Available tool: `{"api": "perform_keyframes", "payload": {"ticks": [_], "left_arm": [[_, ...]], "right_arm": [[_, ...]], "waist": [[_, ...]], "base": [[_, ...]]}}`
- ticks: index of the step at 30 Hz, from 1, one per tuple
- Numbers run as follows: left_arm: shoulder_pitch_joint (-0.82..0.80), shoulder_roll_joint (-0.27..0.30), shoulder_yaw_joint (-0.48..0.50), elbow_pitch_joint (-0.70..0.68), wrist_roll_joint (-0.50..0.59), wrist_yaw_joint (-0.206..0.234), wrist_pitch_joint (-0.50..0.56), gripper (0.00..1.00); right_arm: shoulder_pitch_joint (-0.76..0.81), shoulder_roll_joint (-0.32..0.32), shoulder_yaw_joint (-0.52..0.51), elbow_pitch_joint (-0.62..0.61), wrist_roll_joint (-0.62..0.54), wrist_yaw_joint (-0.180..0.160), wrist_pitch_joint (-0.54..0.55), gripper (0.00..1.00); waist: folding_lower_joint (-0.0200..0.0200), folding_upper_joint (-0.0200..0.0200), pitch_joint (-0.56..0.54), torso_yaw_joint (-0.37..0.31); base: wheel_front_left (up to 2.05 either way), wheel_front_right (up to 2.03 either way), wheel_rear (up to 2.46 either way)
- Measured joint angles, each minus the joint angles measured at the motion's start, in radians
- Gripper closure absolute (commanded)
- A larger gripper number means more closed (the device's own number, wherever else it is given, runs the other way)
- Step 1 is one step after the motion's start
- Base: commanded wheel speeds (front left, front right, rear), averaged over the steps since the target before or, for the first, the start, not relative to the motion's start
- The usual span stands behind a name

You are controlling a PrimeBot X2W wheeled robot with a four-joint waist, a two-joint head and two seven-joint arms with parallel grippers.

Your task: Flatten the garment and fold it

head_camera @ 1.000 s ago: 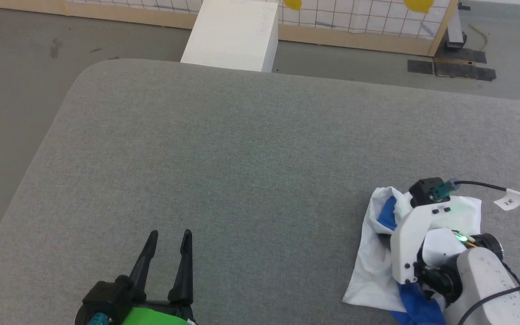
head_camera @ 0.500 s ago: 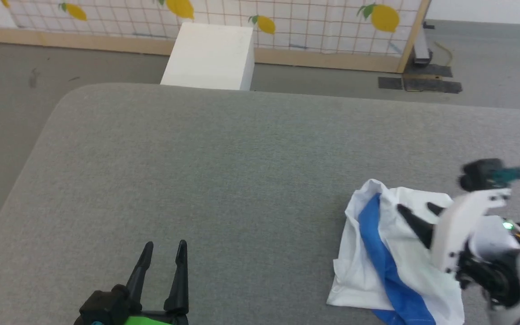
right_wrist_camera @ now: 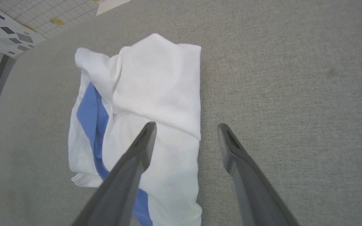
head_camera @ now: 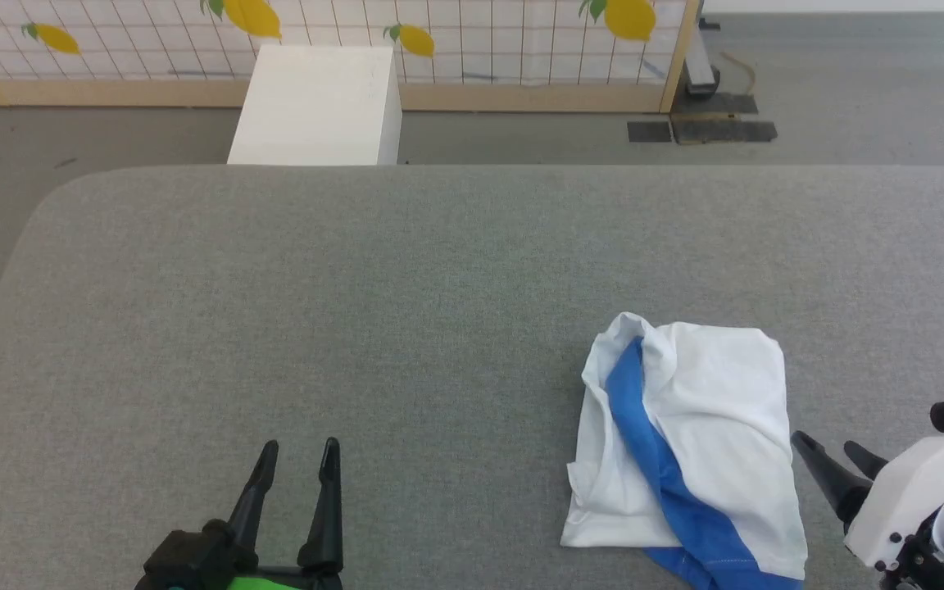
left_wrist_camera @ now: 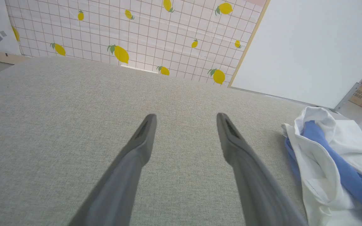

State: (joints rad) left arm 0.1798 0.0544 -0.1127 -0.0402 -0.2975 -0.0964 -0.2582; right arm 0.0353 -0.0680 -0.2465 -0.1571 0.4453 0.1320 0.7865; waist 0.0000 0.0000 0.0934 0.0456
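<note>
The garment (head_camera: 701,434) lies folded into a rough white bundle with a blue band across it, on the right part of the grey table (head_camera: 357,287). My right gripper (head_camera: 828,447) is open just right of it, fingers apart and holding nothing. In the right wrist view the garment (right_wrist_camera: 156,94) lies under and beyond the open right gripper (right_wrist_camera: 185,127). At the table's near edge, well left of the shirt, my left gripper (head_camera: 298,449) stands open. The left wrist view has the open left gripper (left_wrist_camera: 185,117) over bare table and the garment (left_wrist_camera: 331,157) to its right.
A white box (head_camera: 312,106) stands on the floor past the table's far edge. Behind it runs a lemon-patterned grid screen (head_camera: 472,41) on a wooden base. The table's left half is bare grey fabric.
My right gripper has opened and drawn back to the right off the garment, which now lies free on the table. The head camera has turned, shifting the whole view.
</note>
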Motion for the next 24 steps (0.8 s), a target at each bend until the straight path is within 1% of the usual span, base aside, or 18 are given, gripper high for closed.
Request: {"api": "perform_keyframes", "payload": {"ticks": [4,5,11,20,21,22,23,24], "left_arm": [[-0.016,0.0,-0.008,0.005,0.005,-0.006,0.0,0.0],[-0.023,-0.001,-0.007,0.007,0.007,-0.008,0.0,0.0],[-0.039,-0.001,-0.005,0.011,0.007,-0.009,0.0,0.0],[-0.064,-0.001,-0.018,0.02,0.007,-0.017,0.0,0.0],[-0.067,-0.001,-0.021,0.022,0.007,-0.017,0.0,0.0],[-0.069,-0.001,-0.024,0.024,0.006,-0.017,0.0,0.0],[-0.072,-0.001,-0.026,0.027,0.005,-0.017,0.0,0.0],[-0.075,-0.001,-0.027,0.029,0.005,-0.017,0.0,0.0]], "right_arm": [[-0.018,0.009,-0.01,0.057,0.005,0.0,-0.019,0.0],[-0.032,0.011,-0.011,0.086,0.003,0.0,-0.027,0.0],[-0.084,0.012,-0.011,0.165,-0.018,0.0,-0.036,0.0],[-0.168,-0.038,0.032,0.266,-0.063,0.0,0.014,0.0],[-0.177,-0.043,0.03,0.273,-0.07,0.0,0.016,0.17],[-0.186,-0.045,0.027,0.281,-0.083,0.001,0.017,0.75],[-0.193,-0.048,0.031,0.284,-0.096,0.001,0.022,0.96],[-0.199,-0.05,0.033,0.287,-0.103,0.001,0.023,1.0]], "waist": [[0.0,0.0,0.026,0.007],[0.0,0.0,0.034,0.018],[0.0,0.0,0.065,0.058],[0.0,0.0,0.114,0.104],[0.0,0.0,0.117,0.106],[0.0,0.0,0.12,0.109],[0.0,0.0,0.121,0.112],[0.0,0.0,0.122,0.114]], "base": [[0.0,0.0,0.0],[0.0,0.0,0.0],[0.0,0.0,0.0],[0.0,0.0,0.0],[0.0,0.0,0.0],[0.0,0.0,0.0],[0.0,0.0,0.0],[0.0,0.0,0.0]]}}
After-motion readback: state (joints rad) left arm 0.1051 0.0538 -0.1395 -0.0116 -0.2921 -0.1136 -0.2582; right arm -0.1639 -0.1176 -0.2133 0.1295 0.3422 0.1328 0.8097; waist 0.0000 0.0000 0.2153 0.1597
